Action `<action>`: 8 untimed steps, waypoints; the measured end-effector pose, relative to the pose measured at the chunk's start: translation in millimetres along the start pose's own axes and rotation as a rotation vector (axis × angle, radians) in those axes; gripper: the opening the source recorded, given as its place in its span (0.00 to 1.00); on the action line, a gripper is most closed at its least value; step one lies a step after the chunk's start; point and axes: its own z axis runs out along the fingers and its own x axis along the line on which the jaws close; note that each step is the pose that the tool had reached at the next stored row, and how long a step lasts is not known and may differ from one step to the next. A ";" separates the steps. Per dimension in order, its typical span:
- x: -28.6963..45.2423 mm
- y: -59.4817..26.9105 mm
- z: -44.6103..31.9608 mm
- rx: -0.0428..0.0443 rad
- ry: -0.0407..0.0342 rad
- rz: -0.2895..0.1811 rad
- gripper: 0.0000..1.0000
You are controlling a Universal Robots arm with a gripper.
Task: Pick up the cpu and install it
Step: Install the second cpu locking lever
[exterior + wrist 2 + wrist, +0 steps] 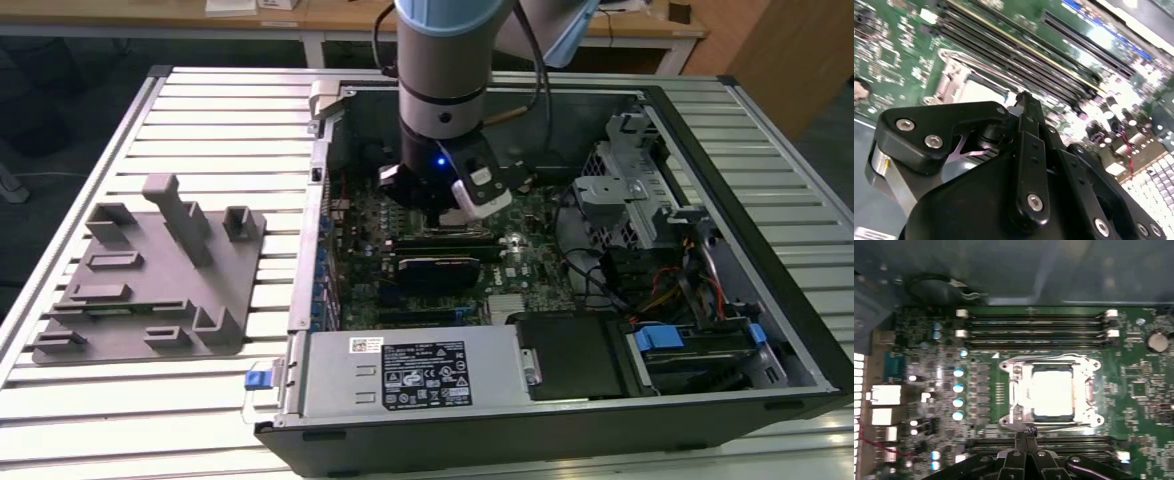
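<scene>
We held the black end effector [1024, 440], fingers closed together and empty, just beside the seated silvery square cpu [1053, 394], keeping clear of its metal-framed socket [1016, 371].

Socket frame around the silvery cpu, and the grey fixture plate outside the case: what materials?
The square socket frame looks like bare bright metal: it glares under the light. The silvery cpu lid looks like smooth metal, washed out by reflection. The grey fixture plate looks like matte plastic, possibly printed: dull, uniform, no shine.
</scene>
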 end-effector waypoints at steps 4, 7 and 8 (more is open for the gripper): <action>-12.6 1.6 0.5 0.0025 0.0000 0.000 0.11; -19.8 4.8 1.1 0.0047 0.0000 0.000 0.11; -21.7 6.4 1.3 0.0055 -0.0001 0.000 0.11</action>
